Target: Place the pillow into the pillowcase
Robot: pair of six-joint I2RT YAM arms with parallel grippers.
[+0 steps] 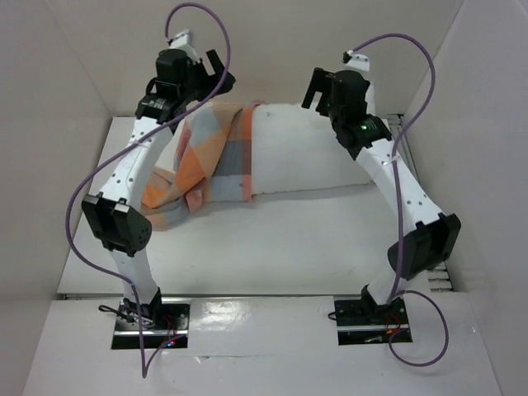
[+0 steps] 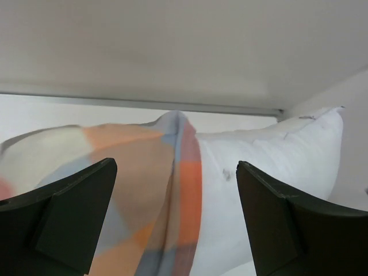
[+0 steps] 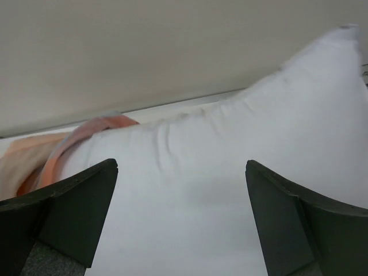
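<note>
A large, plump, plain white stuffed pillow (image 1: 318, 157) lies lengthwise along the far edge of the white table (image 1: 289, 247). A thin checked pillowcase in orange, light blue, grey and tan (image 1: 210, 153) covers only the pillow's left end. The rest of the case lies bunched and slack, trailing toward the table's left edge. The right part of the pillow is bare.

The left gripper (image 2: 175, 169) hovers over the pillowcase's open hem, fingers spread wide and holding nothing. The right gripper (image 3: 181, 167) hovers over the bare pillow, also spread wide and empty.

Risks, as a judgement: with nothing gripped, the loose case could slide back off. A pinch that catches hem and stuffing together would probably drag the pillow instead of drawing the case along. Pushing could jam the pillow against the back wall.
</note>
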